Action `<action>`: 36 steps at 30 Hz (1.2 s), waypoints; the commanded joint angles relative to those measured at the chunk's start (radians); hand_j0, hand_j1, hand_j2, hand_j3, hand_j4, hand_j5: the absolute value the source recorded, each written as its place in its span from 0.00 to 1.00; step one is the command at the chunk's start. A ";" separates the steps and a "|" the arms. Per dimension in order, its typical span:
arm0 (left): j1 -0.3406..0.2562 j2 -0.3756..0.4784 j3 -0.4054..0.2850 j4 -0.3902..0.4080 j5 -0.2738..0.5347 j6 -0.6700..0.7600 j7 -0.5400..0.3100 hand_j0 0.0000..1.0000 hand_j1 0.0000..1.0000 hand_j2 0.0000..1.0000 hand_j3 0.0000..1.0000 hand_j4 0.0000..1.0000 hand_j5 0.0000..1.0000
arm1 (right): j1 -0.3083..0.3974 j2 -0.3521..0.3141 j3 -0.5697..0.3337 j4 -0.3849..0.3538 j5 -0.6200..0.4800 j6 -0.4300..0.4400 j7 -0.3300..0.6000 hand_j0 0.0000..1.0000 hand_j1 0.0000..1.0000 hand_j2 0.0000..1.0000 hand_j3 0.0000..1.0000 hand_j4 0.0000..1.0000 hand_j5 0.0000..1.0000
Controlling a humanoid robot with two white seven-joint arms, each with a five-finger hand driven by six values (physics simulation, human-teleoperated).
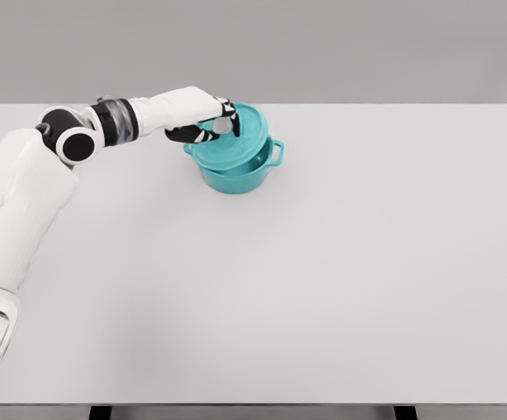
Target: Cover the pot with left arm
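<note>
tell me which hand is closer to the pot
Left. The left hand is right over the pot, gripping the knob of the lid, which sits tilted on the pot's rim. The right hand is not in view.

Readable text: none was visible anywhere in the head view.
Pot (240, 179): at about 12 o'clock on the table, its teal wall bore no label, brand or number.
Lid (235, 140): plain teal, no markings.
Left arm (25, 192): white shells carried no legible sign.
Table (323, 289): bare of print.
</note>
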 commanded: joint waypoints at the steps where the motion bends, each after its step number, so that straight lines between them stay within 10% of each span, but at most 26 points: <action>1: 0.000 0.002 0.002 0.004 0.007 0.003 0.001 0.51 0.51 0.51 0.51 0.51 0.51 | 0.000 0.000 0.000 0.000 0.000 0.000 0.000 1.00 1.00 1.00 1.00 1.00 1.00; 36: -0.017 -0.040 -0.007 0.067 -0.001 0.003 0.001 0.51 0.51 0.51 0.51 0.51 0.51 | 0.000 0.000 0.000 0.000 0.000 0.000 0.000 1.00 1.00 1.00 1.00 1.00 1.00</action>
